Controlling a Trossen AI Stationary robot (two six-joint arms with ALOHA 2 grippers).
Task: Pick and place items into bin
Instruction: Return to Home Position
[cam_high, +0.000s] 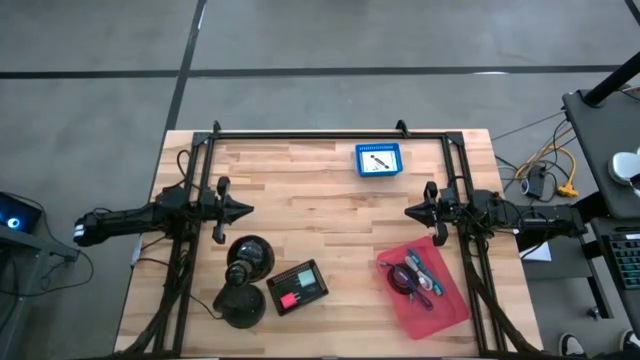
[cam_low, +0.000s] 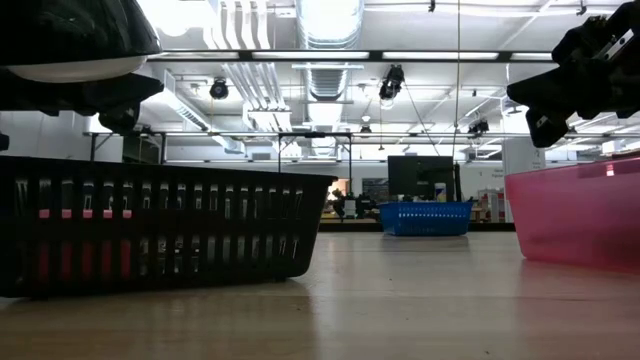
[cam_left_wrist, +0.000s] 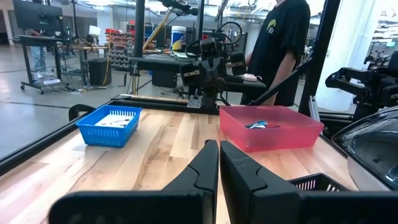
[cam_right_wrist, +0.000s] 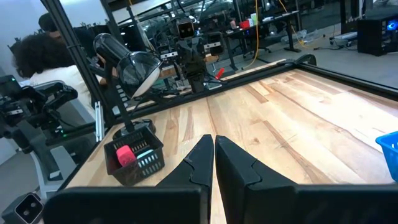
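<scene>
While both arms hang level over the table's left and right sides, I read two grippers, left gripper (cam_high: 247, 211) and right gripper (cam_high: 409, 211), each pinched tight on nothing. Three bins: blue bin (cam_high: 360, 160) with one white packet (cam_high: 379, 161); pink bin (cam_high: 443, 316) with coiled black cable (cam_high: 402, 279) and teal-handled tool (cam_high: 415, 262); black bin (cam_high: 318, 271) with one pink item (cam_high: 289, 299), beside one black desk lamp (cam_high: 250, 255)

Purple and teal cables (cam_high: 415, 275) lie tangled in the pink bin (cam_high: 445, 305); a pink item (cam_high: 289, 299) sits in the black bin (cam_high: 318, 284)
</scene>
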